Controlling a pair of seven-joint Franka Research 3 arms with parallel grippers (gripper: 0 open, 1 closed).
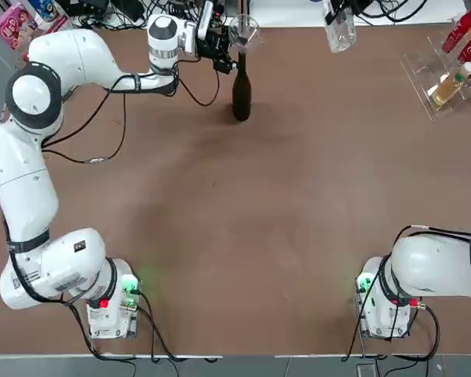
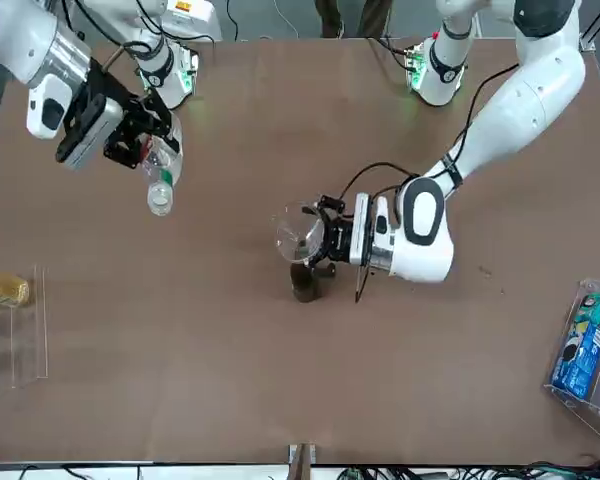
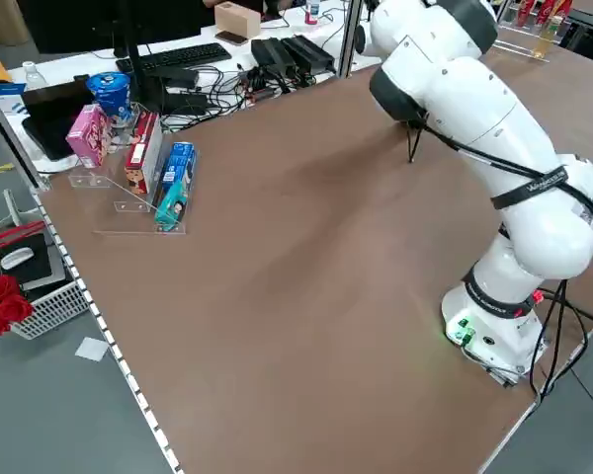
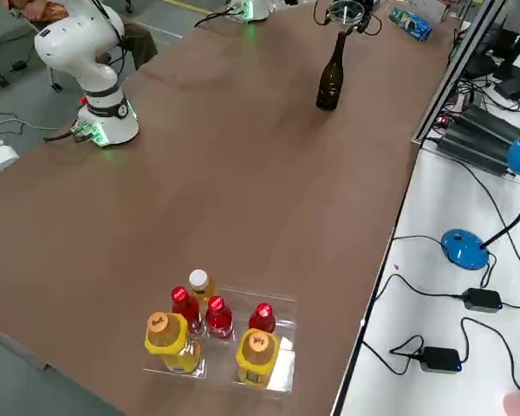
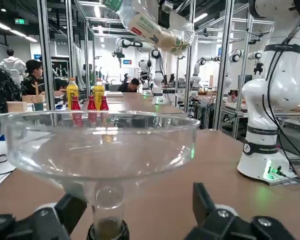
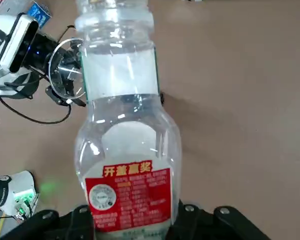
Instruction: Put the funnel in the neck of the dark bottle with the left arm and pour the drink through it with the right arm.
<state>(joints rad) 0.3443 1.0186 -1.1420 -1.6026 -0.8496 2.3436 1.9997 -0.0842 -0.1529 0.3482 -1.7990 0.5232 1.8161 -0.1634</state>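
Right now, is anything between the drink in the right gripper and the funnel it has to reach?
Nothing visible stands between the drink in the right gripper and the funnel; the left gripper is beside the funnel's spout, below its wide mouth.

open table between arm bases, dark bottle (image 1: 242, 93) under funnel

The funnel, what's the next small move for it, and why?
Probably ease the right gripper left until the drink's mouth is above the funnel, before tipping further. The funnel already sits in the neck of the dark bottle, the left gripper stands open around it, and the drink is held well off to its right.
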